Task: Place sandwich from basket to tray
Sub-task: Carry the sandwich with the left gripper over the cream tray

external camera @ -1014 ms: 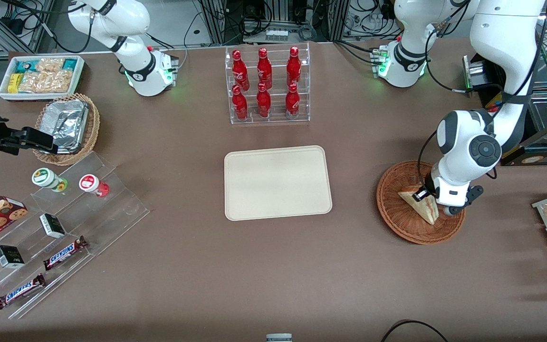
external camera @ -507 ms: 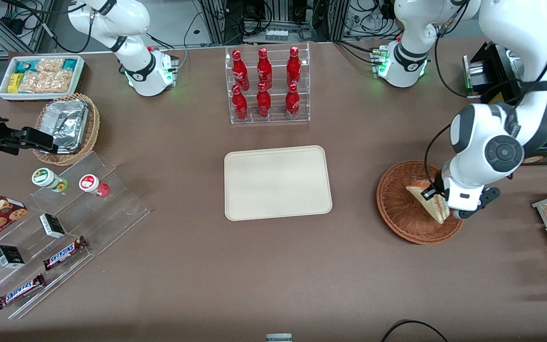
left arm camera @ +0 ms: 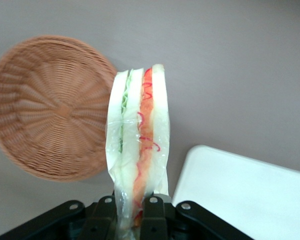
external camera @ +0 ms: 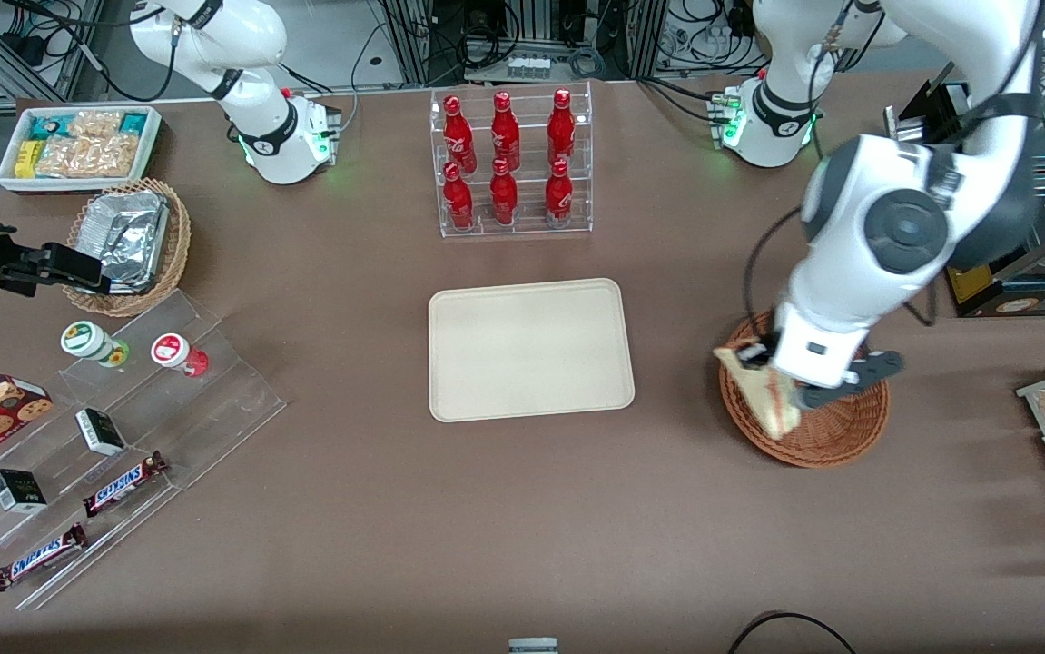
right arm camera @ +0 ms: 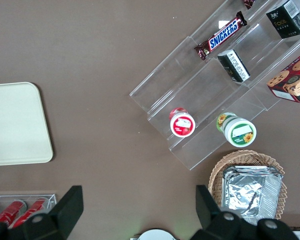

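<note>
I've got the sandwich (left arm camera: 138,145) pinched upright in the gripper (external camera: 781,386), fingers (left arm camera: 102,217) closed in on the wrapped base of the wedge, cut edge with its green and red layers facing the wrist camera. In the front view, the load hangs at centre right of the frame, over the tray-side rim of the reddish-brown wicker basket (external camera: 835,436), and the wrist view shows that basket (left arm camera: 45,110) bare below, so I judge the lift out is done. The step in hand is the carry. The cream tray (external camera: 529,349) sits in the middle of the frame, well apart from the basket, nothing on it, and a corner of the tray (left arm camera: 240,195) already shows to the right of the sandwich in the wrist view. Farther up the frame, at top centre, stands the clear rack of red bottles (external camera: 508,159), safely out of my line. The next move calls for a level sweep toward the parked arm's end, then a gentle descent onto the tray before I release; the film wrap looks slippery, so I'd keep it slow.
</note>
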